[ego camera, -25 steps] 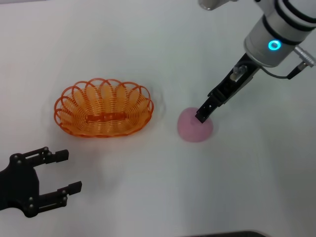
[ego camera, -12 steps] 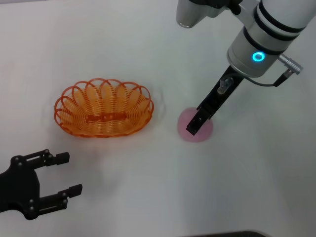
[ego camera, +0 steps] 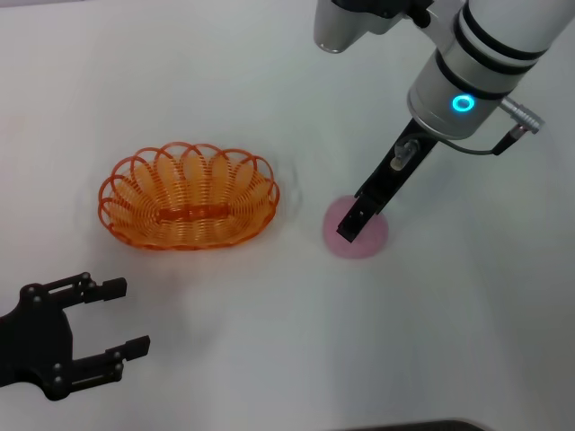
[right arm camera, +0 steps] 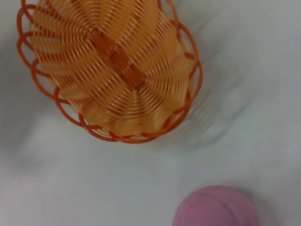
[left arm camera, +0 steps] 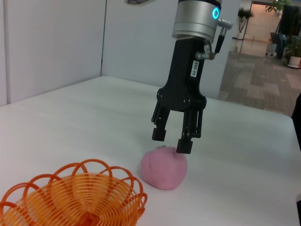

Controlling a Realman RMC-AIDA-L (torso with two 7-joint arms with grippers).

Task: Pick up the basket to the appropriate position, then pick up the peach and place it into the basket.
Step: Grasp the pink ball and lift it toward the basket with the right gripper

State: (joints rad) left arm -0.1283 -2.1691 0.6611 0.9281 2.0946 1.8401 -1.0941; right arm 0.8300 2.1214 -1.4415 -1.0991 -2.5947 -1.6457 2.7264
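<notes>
The orange wire basket [ego camera: 193,235] stands empty on the white table, left of centre; it also shows in the left wrist view [left arm camera: 70,188] and the right wrist view [right arm camera: 113,70]. The pink peach [ego camera: 370,241] lies on the table to its right. My right gripper [ego camera: 349,226] hangs open directly over the peach, pointing straight down. In the left wrist view the right gripper [left arm camera: 171,140] has its fingertips just above the peach [left arm camera: 163,167], one tip close to its top. The peach [right arm camera: 216,207] also shows in the right wrist view. My left gripper [ego camera: 115,329] rests open at the near left, in front of the basket.
The white table [ego camera: 269,359] spreads around both objects, with bare room between basket and peach. A wall and an open hall lie beyond the table's far edge [left arm camera: 254,110] in the left wrist view.
My right arm has swung left and come down a little, bringing its fingertips over the peach's middle. The basket and peach have not moved; the left gripper has barely shifted.
</notes>
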